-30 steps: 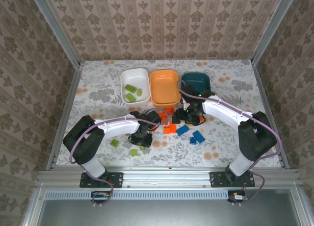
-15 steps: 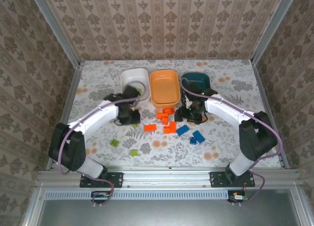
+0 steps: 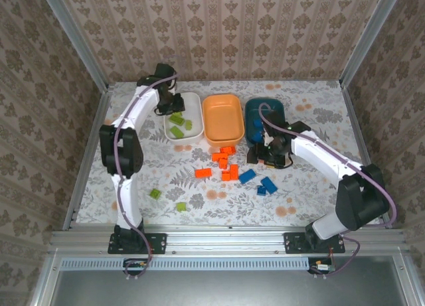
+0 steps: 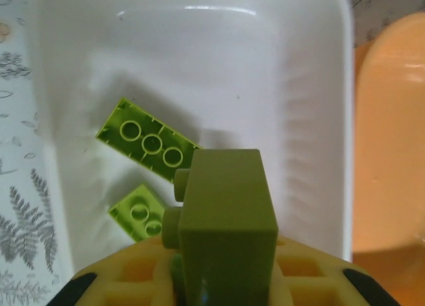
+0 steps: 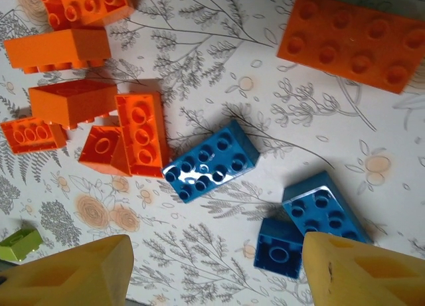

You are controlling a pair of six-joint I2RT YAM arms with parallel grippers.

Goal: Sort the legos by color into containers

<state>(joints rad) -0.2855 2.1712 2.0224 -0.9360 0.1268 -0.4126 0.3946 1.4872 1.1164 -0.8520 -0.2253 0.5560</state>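
Gripping 1 green lego [image 4: 226, 206], left claw [image 4: 222, 276] hovers over white tub [image 4: 312, 120].

Top camera, above the near edge, overlooks the whole table [image 3: 312, 120], sharing the far-left white tub [image 3: 191, 107] with the close, downward-looking left wrist camera, and the mid-table blue bricks [image 5: 211, 161] with the right.

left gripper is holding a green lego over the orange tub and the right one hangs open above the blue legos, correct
Not quite: the left gripper holds the green lego over the white tub, not the orange tub beside it, as the left wrist view shows. The right gripper does hang open above the blue legos.
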